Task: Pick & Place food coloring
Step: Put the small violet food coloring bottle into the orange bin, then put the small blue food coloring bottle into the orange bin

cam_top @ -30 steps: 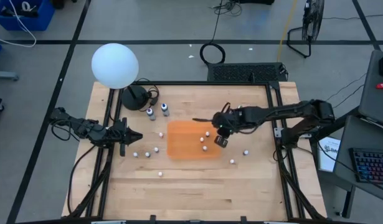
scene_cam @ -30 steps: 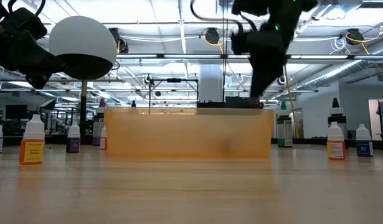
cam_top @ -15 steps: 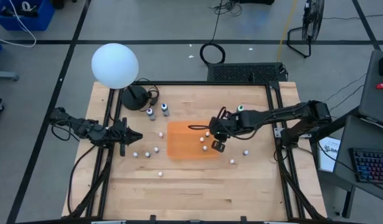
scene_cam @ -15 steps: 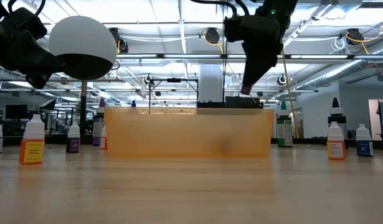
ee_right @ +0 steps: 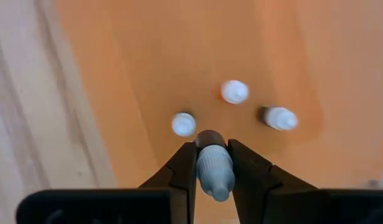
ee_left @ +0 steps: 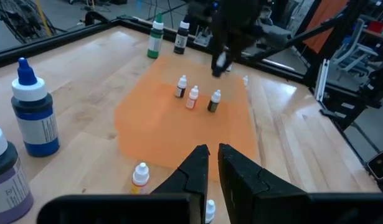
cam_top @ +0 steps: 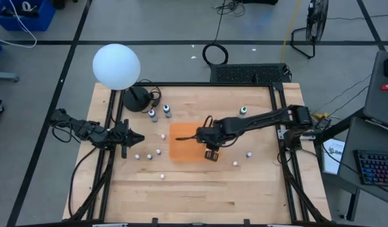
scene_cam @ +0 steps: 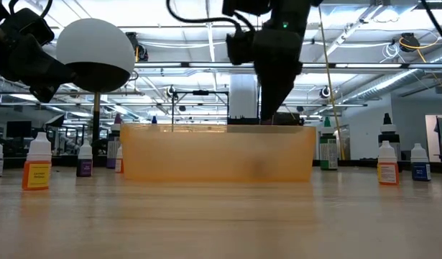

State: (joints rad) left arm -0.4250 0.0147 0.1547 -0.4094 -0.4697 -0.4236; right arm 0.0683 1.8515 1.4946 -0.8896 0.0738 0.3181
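Note:
The orange bin [cam_top: 184,142] lies mid-table, and three small food coloring bottles [ee_left: 193,96] stand in it. My right gripper [cam_top: 211,153] hangs over the bin's right part, close by those three, shut on one more tiny bottle [ee_right: 213,163]. Loose bottles stand upright on the wood left of the bin [cam_top: 149,155] and right of it [cam_top: 249,154]. Four taller ones are farther back [cam_top: 167,111] [cam_top: 243,111]. My left gripper [cam_top: 138,139] waits slightly open at the table's left edge, touching nothing. My right gripper pinches the tiny bottle between its two fingers, by the sides of its pale top [ee_right: 214,171]. The dark body [ee_right: 210,138] shows past the fingertips. The fingers point steeply down from above. The bottle is upright and lifted clear above the bin's floor.
A big white globe [cam_top: 117,66] on a dark base [cam_top: 136,99] stands at the far left corner. Black rails [cam_top: 279,126] frame the table. In the low view, bottles stand left [scene_cam: 37,167] and right [scene_cam: 387,164] of the bin. Bare wood stretches along the near side.
My right gripper has travelled toward the table's left edge and a little toward the near edge, from the bin's right rim to over the bin. It has sunk slightly and tipped more steeply down. The bottle stays between its shut fingers.

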